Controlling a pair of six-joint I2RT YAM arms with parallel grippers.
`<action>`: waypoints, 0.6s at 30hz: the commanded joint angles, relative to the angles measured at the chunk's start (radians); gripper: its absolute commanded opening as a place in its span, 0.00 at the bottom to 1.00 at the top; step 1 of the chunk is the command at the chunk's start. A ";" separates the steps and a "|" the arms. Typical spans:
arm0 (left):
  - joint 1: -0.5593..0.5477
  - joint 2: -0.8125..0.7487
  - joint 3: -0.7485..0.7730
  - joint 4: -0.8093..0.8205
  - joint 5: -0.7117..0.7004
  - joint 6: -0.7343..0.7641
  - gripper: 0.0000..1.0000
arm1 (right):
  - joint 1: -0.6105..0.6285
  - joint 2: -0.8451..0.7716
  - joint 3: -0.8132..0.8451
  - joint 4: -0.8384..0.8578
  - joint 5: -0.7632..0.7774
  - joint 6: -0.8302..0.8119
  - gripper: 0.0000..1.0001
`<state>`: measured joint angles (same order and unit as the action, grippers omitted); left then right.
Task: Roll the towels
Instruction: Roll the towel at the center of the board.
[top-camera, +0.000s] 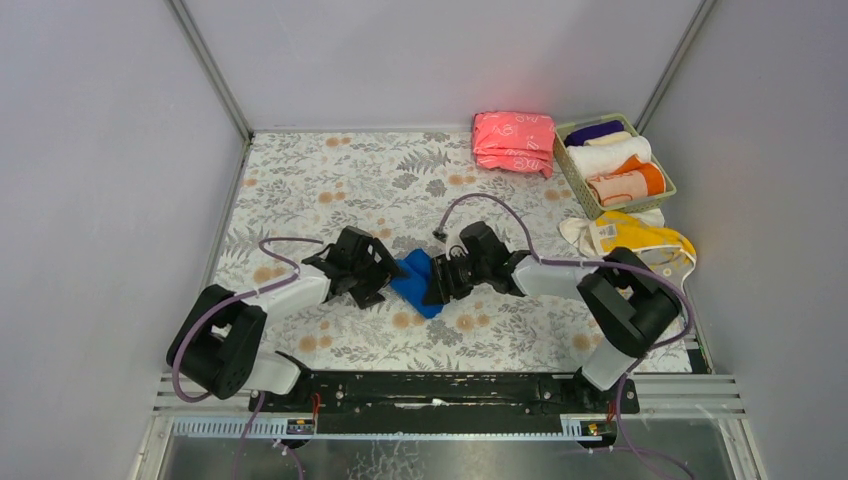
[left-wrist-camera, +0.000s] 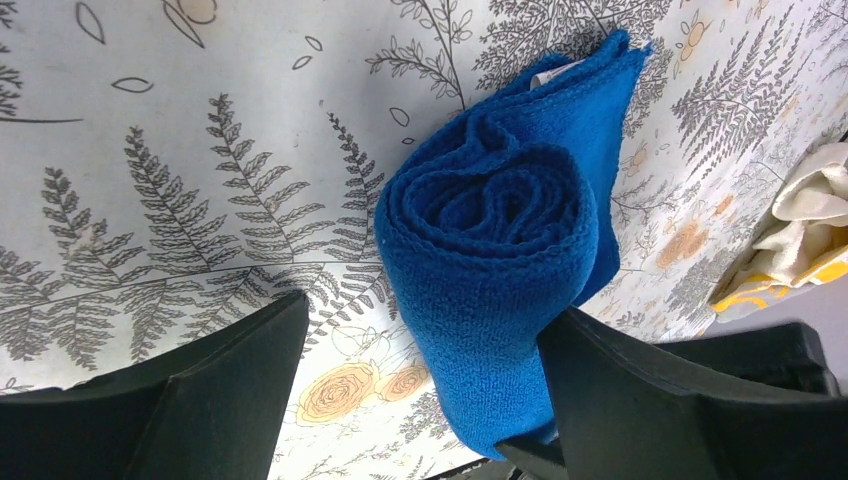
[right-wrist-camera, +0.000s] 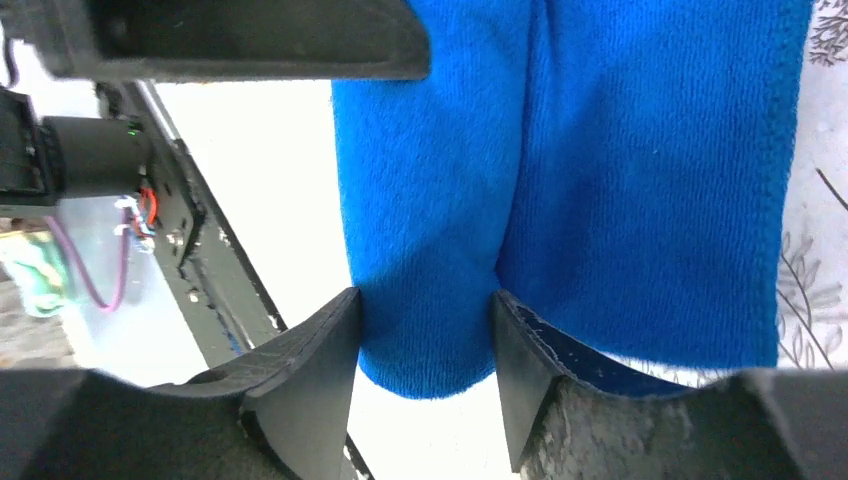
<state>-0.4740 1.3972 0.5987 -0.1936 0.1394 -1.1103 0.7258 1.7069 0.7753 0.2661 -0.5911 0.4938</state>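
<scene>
Mounting rail (top-camera: 440, 385) sat nearest in the top view. Blue towel (top-camera: 415, 282) lay on the table (top-camera: 330, 170) well away from the basket (top-camera: 577, 178), down-left of it toward the rail, wedged between left gripper (top-camera: 385, 280) and right gripper (top-camera: 438, 285). Rolled towels (top-camera: 612, 158) filled the basket. Yellow towel (top-camera: 640, 240) lay crumpled just beside its near end, pink stack (top-camera: 513, 143) just beside its left wall.

Left wrist: fingers (left-wrist-camera: 230, 390) spread wide around the roll's end, one touching the cloth, the other apart. Not clamped. Spiral looked loose at the core, outer layer slack.

Right wrist: fingers (right-wrist-camera: 310, 370) bracketed one fold of the blue towel, both touching it. Couldn't tell if they were squeezing or slack.

Risks, my read:
- Roll unwinds if right pulls off with terry snagged on a finger.
- Loose core sags once neither side grips.
- Left closing off-centre would squash the spiral rather than hold it.

Labels: small white tag (left-wrist-camera: 550, 72) at the roll's far end, nothing legible. No brand or writing readable anywhere.
</scene>
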 joint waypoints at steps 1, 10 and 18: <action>-0.009 0.079 -0.056 -0.055 -0.070 0.020 0.84 | 0.089 -0.140 0.052 -0.275 0.277 -0.146 0.58; -0.010 0.083 -0.069 -0.058 -0.076 0.021 0.83 | 0.336 -0.242 0.129 -0.352 0.739 -0.306 0.62; -0.011 0.082 -0.069 -0.067 -0.079 0.021 0.83 | 0.462 -0.163 0.182 -0.355 0.961 -0.411 0.65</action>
<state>-0.4774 1.4101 0.5983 -0.1699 0.1490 -1.1152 1.1526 1.5108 0.9073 -0.0856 0.2066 0.1665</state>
